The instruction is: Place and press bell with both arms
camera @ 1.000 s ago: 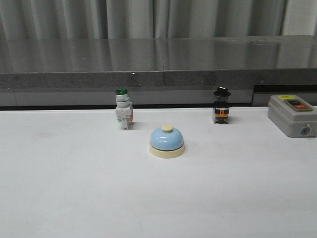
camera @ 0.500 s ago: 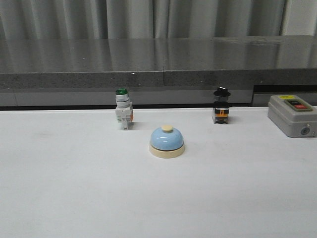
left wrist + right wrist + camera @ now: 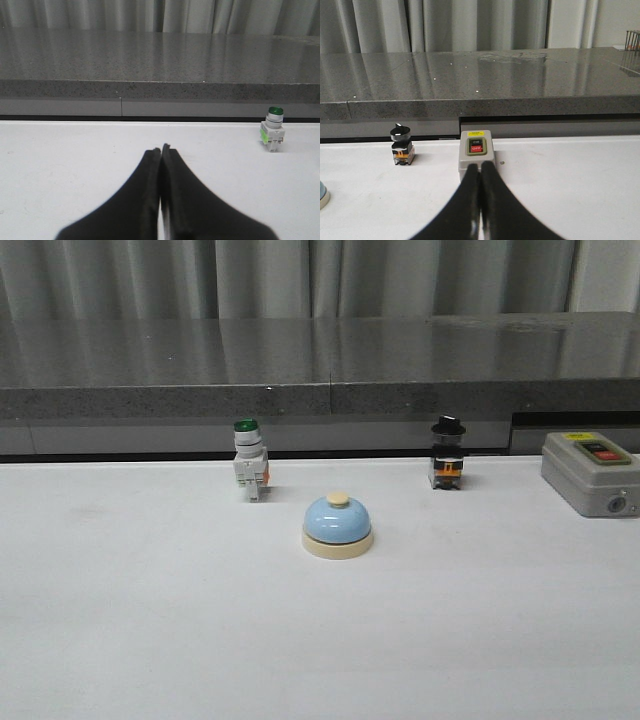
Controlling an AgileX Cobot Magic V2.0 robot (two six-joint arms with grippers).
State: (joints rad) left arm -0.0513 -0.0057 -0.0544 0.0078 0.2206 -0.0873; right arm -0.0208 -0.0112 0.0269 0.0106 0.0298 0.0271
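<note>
The bell (image 3: 337,526), a light-blue dome on a cream base with a cream knob, stands upright on the white table near the middle in the front view. Only its edge (image 3: 322,196) shows in the right wrist view. Neither arm shows in the front view. My left gripper (image 3: 161,148) is shut and empty, low over bare table; the bell is out of its view. My right gripper (image 3: 480,165) is shut and empty, its tips in front of a grey switch box, with the bell off to its left.
A green-capped white push-button switch (image 3: 249,461) stands behind and left of the bell, also in the left wrist view (image 3: 273,130). A black-knobbed switch (image 3: 447,454) stands behind right. A grey on/off switch box (image 3: 590,473) sits far right. A dark stone ledge (image 3: 320,370) runs along the back.
</note>
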